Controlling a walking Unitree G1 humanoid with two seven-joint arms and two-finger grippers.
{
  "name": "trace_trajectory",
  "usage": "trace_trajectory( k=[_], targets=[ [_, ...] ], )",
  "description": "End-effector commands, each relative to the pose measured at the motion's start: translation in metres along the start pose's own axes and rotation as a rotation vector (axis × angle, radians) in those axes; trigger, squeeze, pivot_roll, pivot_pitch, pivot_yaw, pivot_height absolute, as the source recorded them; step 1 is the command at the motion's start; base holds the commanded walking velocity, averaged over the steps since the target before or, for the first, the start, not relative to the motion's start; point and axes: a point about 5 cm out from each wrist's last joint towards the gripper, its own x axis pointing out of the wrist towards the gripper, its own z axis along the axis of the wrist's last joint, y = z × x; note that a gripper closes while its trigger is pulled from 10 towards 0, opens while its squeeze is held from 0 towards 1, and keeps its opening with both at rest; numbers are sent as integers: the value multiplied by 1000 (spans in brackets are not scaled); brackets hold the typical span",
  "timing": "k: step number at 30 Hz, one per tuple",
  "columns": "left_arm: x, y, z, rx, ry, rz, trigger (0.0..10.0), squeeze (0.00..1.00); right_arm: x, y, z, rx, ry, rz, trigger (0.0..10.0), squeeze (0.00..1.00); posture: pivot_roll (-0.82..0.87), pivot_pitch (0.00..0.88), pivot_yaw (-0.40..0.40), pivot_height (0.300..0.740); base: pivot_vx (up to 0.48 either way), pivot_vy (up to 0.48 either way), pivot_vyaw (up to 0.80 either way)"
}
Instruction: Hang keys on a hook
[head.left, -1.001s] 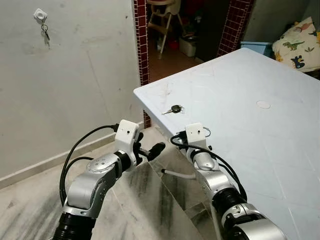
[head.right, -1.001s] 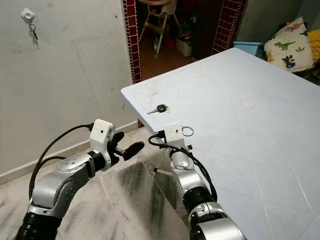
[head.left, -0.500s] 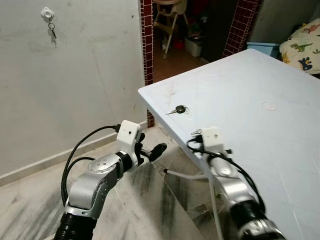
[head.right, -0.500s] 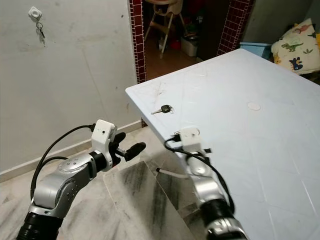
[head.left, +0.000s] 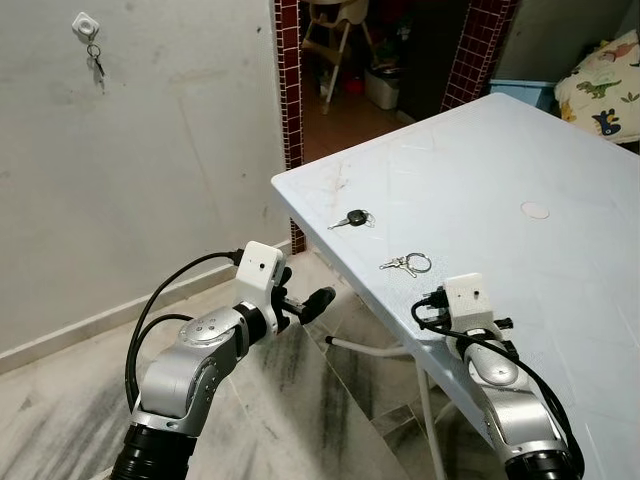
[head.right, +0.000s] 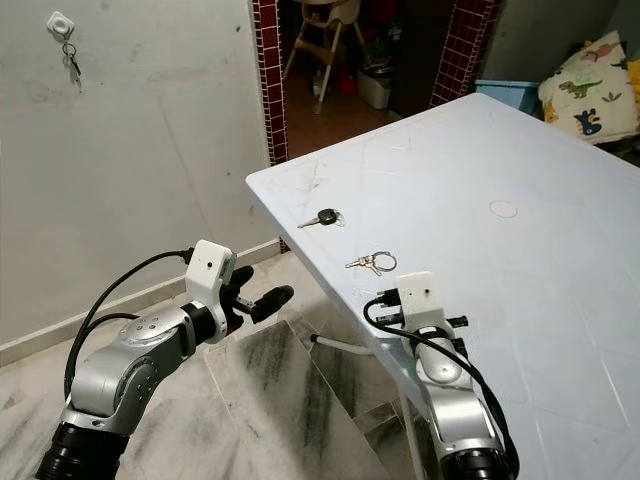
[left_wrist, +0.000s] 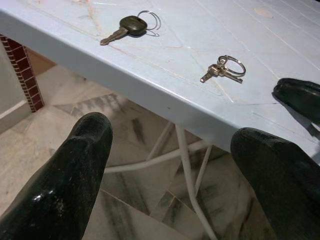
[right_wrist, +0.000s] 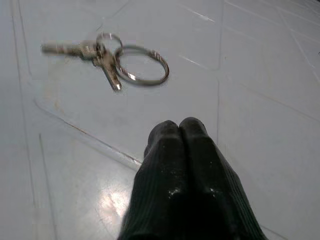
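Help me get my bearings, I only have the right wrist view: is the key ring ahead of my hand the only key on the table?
Observer: No. Past the key ring that the right hand points at, a black-headed key lies nearer the corner of the table.
Operator: Where is the hook?
Observer: The hook is high on the wall to the robot's left, with hanging keys on it already.
Operator: And the left hand?
Observer: The left hand is open, off the table edge, over the floor.
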Motion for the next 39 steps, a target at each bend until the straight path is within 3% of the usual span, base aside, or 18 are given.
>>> trace_trajectory(
  k=[1, 7, 15, 20, 29, 31, 32, 33, 34, 35, 39],
  targets=[
    [3, 0, 6, 25, -9, -1, 10000, 0, 2, 7, 15, 25, -56, 16, 10000, 1000, 98, 0, 39, 740, 0, 0, 0],
    [3, 0, 8, 30, -14, -2, 10000, 0, 12, 37, 43, 95, -159, 52, 10000, 1000, 114, 0, 38, 740, 0, 0, 0],
    [-1, 2, 8, 33, -13, 6, 10000, 0, 21, 37, 46, 100, -190, -16, 10000, 1000, 138, 0, 34, 740, 0, 0, 0],
    [-4, 4, 9, 37, -12, 20, 10000, 0, 35, 37, 46, 68, -154, -103, 10000, 1000, 157, 0, 32, 740, 0, 0, 0],
    [-5, 4, 9, 37, -13, 24, 10000, 0, 42, 54, 39, 86, -109, -64, 10000, 1000, 170, 0, 28, 740, 0, 0, 0],
    [-6, 4, 9, 37, -13, 26, 10000, 0, 43, 57, 40, 87, -108, -62, 10000, 918, 170, 0, 28, 740, 0, 0, 0],
    [-6, 4, 9, 38, -13, 26, 10000, 0, 44, 58, 40, 85, -107, -61, 10000, 690, 170, 0, 28, 740, 0, 0, 0],
    [-6, 4, 9, 38, -12, 27, 10000, 0, 45, 59, 41, 84, -107, -61, 10000, 690, 170, 0, 28, 740, 0, 0, 0],
    [-6, 4, 9, 38, -12, 27, 10000, 0, 47, 60, 41, 76, -102, -68, 10000, 267, 170, 0, 28, 740, 0, 0, 0],
    [-6, 4, 9, 38, -12, 27, 10000, 0, 47, 60, 41, 74, -101, -70, 10000, 0, 170, 0, 28, 740, 0, 0, 0],
    [-7, 4, 10, 38, -13, 28, 10000, 0, 51, 63, 41, 65, -73, -87, 10000, 0, 188, 0, 26, 740, 0, 0, 0]
  ],
)
